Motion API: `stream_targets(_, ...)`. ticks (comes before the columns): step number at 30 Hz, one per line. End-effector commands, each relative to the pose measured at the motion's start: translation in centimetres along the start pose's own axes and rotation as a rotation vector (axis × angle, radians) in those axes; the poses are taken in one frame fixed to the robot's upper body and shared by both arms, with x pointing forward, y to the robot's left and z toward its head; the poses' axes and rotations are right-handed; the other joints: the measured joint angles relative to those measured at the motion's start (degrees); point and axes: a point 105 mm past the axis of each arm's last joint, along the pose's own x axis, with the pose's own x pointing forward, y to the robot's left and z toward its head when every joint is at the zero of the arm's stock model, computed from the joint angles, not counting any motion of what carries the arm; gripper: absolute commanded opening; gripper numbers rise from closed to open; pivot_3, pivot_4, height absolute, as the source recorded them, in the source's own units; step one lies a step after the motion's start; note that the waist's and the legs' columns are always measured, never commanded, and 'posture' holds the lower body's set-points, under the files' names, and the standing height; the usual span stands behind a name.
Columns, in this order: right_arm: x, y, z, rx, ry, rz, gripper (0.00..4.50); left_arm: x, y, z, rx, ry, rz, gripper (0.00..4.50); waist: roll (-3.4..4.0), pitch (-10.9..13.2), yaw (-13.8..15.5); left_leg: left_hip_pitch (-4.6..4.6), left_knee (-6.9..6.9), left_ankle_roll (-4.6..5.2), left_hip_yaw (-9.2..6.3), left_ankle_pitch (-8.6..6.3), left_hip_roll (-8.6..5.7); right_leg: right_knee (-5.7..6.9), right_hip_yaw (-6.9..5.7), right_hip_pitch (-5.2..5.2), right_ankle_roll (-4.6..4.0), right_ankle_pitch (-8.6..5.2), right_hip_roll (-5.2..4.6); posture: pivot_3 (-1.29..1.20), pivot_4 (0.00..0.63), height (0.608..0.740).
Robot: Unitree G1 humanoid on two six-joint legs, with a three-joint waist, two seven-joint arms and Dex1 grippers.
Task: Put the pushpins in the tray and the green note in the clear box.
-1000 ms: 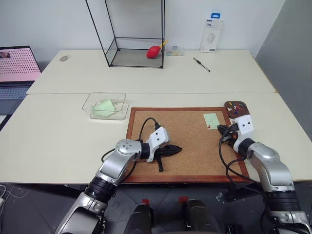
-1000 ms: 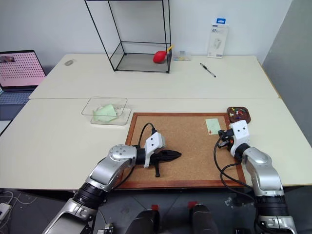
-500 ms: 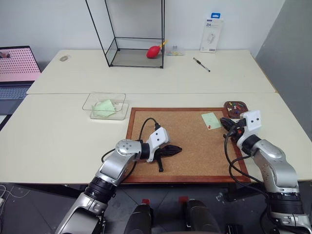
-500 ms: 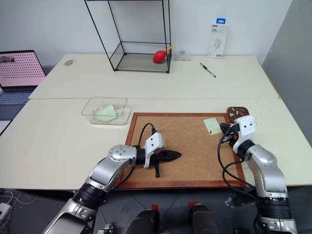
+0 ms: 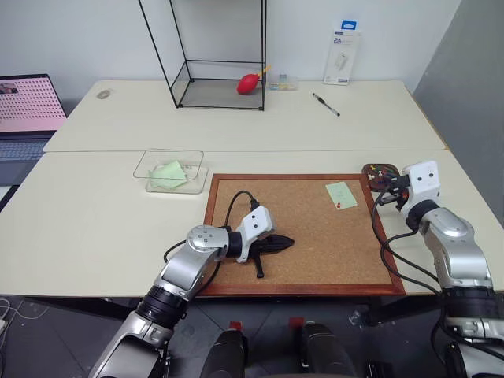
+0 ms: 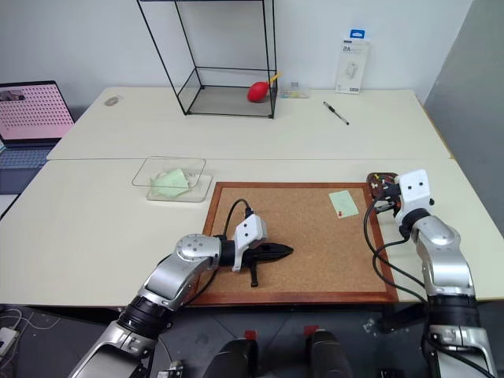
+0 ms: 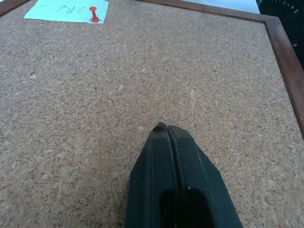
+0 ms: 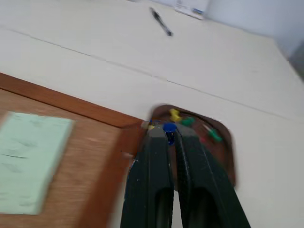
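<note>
The green note [image 5: 341, 194] lies on the corkboard's far right part, with one red pushpin [image 5: 337, 205] stuck in its near edge; the left wrist view also has the note [image 7: 66, 8] and red pin [image 7: 94, 10]. The dark brown tray [image 5: 392, 168] sits just off the board's far right corner and holds several coloured pushpins [image 8: 183, 119]. My right gripper [image 5: 386, 183] hovers at the tray's near edge, shut on a small blue pushpin [image 8: 168, 127]. My left gripper [image 5: 290, 241] is shut and empty, low over the board's middle. The clear box [image 5: 169, 170] stands left of the board.
The wood-framed corkboard [image 5: 299, 232] lies at the table's front. A wrinkly pale green sheet [image 5: 166, 175] is in the clear box. At the back stand a black-framed glass case [image 5: 216, 55] with a red bulb [image 5: 249, 83], a pen [image 5: 324, 104] and a white package [image 5: 342, 57]. A laptop [image 5: 27, 106] is far left.
My right gripper has lifted from beside the note and moved right and away to the tray's edge. The left arm has not moved.
</note>
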Motion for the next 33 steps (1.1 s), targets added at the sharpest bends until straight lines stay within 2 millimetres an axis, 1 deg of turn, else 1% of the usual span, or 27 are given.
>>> stream_targets(1, 1.1, -0.9, 0.7, -0.056, -0.018, -0.041, 0.06, 0.2, -0.9, -2.1, -0.045, 0.077, -0.031, 0.0, 0.0, 0.0, 0.0, 0.0, 0.0, 0.0, 0.01, 0.0, -0.01, 0.0, 0.02, 0.0, 0.0, 0.0, 0.0, 0.0, 0.15, 0.74)
stream_targets(7, 2.2, -1.1, 0.2, -0.059, -0.002, -0.055, 0.06, 0.1, -0.9, -2.2, -0.047, 0.077, -0.029, 0.0, 0.0, 0.0, 0.0, 0.0, 0.01, 0.0, 0.03, 0.0, -0.02, 0.01, 0.04, 0.0, 0.01, 0.01, 0.0, 0.0, 0.15, 0.74)
stream_targets(9, 2.5, -1.0, 0.1, -0.049, 0.0, -0.051, 0.57, 0.1, -1.0, -2.2, -0.048, 0.077, -0.029, 0.0, 0.0, 0.0, 0.0, 0.0, 0.01, 0.0, 0.02, 0.0, -0.01, 0.01, 0.02, 0.0, 0.01, 0.01, 0.0, 0.0, 0.15, 0.74)
stream_targets(10, 2.6, -0.9, 0.0, -0.048, 0.001, -0.049, 0.65, 0.1, -1.0, -2.2, -0.048, 0.076, -0.029, 0.0, 0.0, 0.0, 0.0, 0.0, 0.0, 0.0, 0.01, 0.0, -0.02, 0.01, 0.03, 0.0, 0.01, 0.01, 0.0, 0.0, 0.15, 0.74)
stream_targets(16, 2.8, -1.0, -0.1, -0.046, 0.006, -0.051, 2.12, 0.2, -1.0, -2.1, -0.049, 0.075, -0.03, 0.0, 0.01, 0.0, -0.1, 0.0, 0.0, 0.0, 0.02, 0.0, -0.02, 0.01, 0.04, 0.0, 0.01, 0.01, 0.0, 0.0, 0.15, 0.74)
stream_targets(18, 2.8, -1.1, 0.0, -0.045, -0.001, -0.055, 2.51, 0.2, -1.0, -2.1, -0.05, 0.075, -0.031, 0.0, 0.01, 0.0, -0.1, 0.0, 0.0, 0.0, 0.02, 0.0, -0.02, 0.01, 0.03, 0.0, 0.01, 0.01, 0.0, 0.0, 0.15, 0.74)
stream_targets(21, 2.7, -1.5, 0.7, -0.044, -0.03, -0.068, 3.09, 0.2, -1.1, -2.2, -0.049, 0.075, -0.032, 0.0, 0.01, 0.0, -0.1, 0.0, 0.0, 0.0, 0.01, 0.0, -0.02, 0.01, 0.03, 0.0, 0.01, 0.01, 0.0, 0.0, 0.15, 0.74)
stream_targets(25, 2.0, -2.2, 2.3, -0.022, -0.098, -0.083, 3.88, 0.2, -1.1, -2.2, -0.049, 0.076, -0.032, 0.0, 0.01, 0.0, -0.1, -0.01, 0.0, 0.0, 0.02, 0.0, -0.02, 0.01, 0.04, 0.0, 0.01, 0.01, 0.0, 0.0, 0.15, 0.74)
stream_targets(26, 1.8, -2.2, 2.7, -0.013, -0.114, -0.078, 3.88, 0.2, -1.1, -2.2, -0.049, 0.076, -0.031, 0.0, 0.01, 0.0, -0.1, 0.0, 0.0, 0.0, 0.01, 0.0, -0.02, 0.01, 0.04, 0.0, 0.01, 0.01, 0.0, 0.0, 0.15, 0.74)
stream_targets(29, 1.0, -1.2, 3.5, 0.029, -0.154, -0.009, 3.88, 0.2, -1.1, -2.2, -0.05, 0.076, -0.032, 0.0, 0.01, 0.0, 0.0, -0.02, 0.0, 0.0, -0.01, 0.0, -0.01, 0.01, 0.02, 0.0, 0.01, 0.01, 0.0, 0.0, 0.15, 0.74)
stream_targets(33, -0.4, 1.5, 3.8, 0.088, -0.175, 0.136, 3.88, 0.2, -1.1, -2.2, -0.049, 0.078, -0.035, 0.0, 0.02, 0.0, 0.0, -0.01, 0.0, 0.0, -0.03, 0.0, 0.0, 0.0, 0.0, 0.02, 0.01, 0.01, 0.01, 0.0, 0.15, 0.74)
